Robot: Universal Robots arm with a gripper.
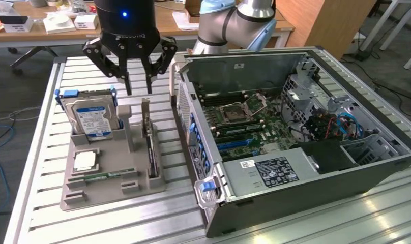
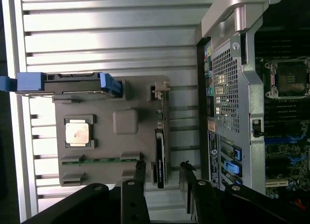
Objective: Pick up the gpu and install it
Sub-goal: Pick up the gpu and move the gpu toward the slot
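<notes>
Pick-up stage: jaws hang spread above the edge-up gpu (image 1: 150, 150) beside the case (image 1: 280, 203), likely needing a centred descent.

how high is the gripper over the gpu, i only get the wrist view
observer: the gripper hangs open above the gpu, with a gap between fingertips and card.
operator: is the card lying flat
observer: no, it stands on edge in a slot of the gray tray.
operator: what's at the far side of the case
observer: a labelled power supply in the near corner, and red and blue cables toward the exterior view's right.
</notes>
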